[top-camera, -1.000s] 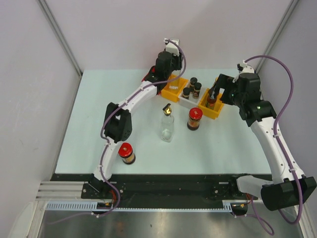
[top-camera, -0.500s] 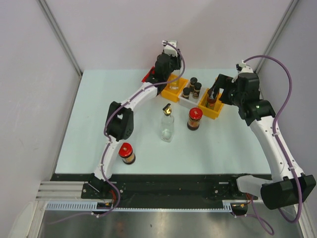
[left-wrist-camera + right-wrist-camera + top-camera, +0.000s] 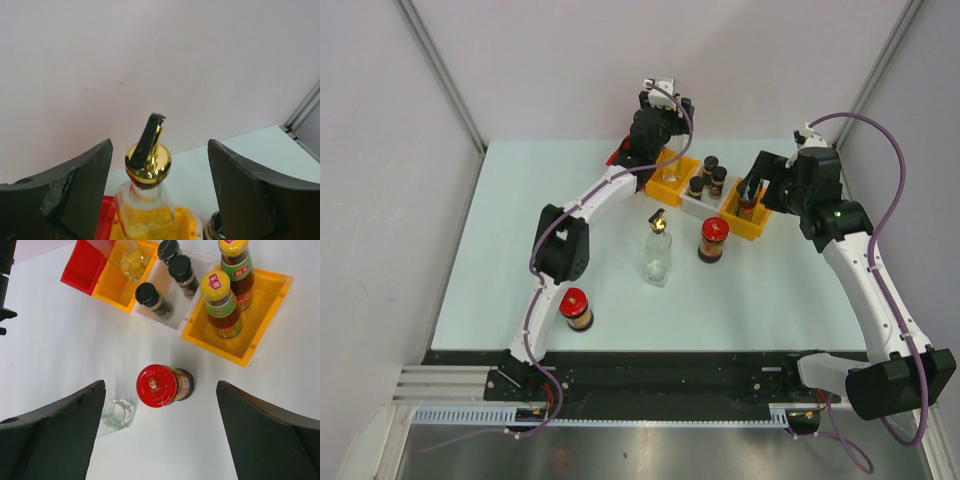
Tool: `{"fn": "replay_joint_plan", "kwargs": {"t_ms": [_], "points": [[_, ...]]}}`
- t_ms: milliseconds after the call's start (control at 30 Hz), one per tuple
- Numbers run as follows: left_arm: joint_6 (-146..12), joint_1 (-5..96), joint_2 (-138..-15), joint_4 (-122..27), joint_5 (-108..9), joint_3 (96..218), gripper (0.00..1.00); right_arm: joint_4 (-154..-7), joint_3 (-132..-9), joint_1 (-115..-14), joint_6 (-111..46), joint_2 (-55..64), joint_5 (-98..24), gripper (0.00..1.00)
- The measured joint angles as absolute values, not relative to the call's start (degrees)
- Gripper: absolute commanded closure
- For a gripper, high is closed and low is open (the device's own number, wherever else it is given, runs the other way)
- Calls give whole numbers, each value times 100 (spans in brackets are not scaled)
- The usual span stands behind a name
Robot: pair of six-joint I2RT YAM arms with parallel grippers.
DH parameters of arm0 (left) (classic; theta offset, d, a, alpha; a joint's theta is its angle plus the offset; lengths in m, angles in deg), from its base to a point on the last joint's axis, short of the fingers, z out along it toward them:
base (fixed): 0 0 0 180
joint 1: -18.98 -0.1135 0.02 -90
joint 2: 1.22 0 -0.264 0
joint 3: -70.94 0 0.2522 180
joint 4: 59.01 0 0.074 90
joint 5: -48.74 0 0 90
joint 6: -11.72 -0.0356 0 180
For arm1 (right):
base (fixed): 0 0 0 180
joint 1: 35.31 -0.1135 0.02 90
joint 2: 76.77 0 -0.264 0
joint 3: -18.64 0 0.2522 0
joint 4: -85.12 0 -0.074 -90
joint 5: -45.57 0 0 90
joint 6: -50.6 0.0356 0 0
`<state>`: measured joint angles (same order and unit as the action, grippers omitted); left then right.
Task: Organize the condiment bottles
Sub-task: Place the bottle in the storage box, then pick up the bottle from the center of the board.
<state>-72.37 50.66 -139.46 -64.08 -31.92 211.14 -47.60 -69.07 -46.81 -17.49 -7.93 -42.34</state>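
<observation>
A clear glass bottle with a gold spout stands in the left orange bin. My left gripper is open around its spout, and both fingers stand apart from the glass. Another clear spouted bottle and a red-lidded jar stand on the table in front of the bins. My right gripper hangs open above that jar with nothing between its fingers. Two sauce bottles stand in the right orange bin. Three black-capped shakers fill the white bin. A second red-lidded jar stands near the left arm.
A red bin sits at the left end of the bin row, partly under my left arm. The back wall rises close behind the bins. The table's right edge runs beside my right arm.
My left gripper has opened and let go of the spouted bottle in the left orange bin, drawing up and back a little. The right arm has hardly moved.
</observation>
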Motion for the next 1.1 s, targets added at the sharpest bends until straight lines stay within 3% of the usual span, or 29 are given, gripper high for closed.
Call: {"fn": "replay_joint_plan", "kwargs": {"t_ms": [233,567,800,833,1100], "points": [[-7333,5055,-13946,-6701,-3229,21109,0,-4860,-6905,-4681,-1745,-793,-4040,2],[-7634,5062,-13412,-6543,-3188,20517,0,-4860,-6905,-4679,-1622,-798,-4081,0],[-7704,5062,-11998,-6380,-3288,19721,0,-4773,-6905,-4679,-1581,-841,-4162,0],[-7678,5062,-11251,-6163,-3352,19483,0,-4692,-6905,-4679,-1581,-898,-4191,0],[-7101,5073,-8860,-5608,-3620,17730,0,-4384,-6905,-4679,-1590,-1071,-4306,1]]}}
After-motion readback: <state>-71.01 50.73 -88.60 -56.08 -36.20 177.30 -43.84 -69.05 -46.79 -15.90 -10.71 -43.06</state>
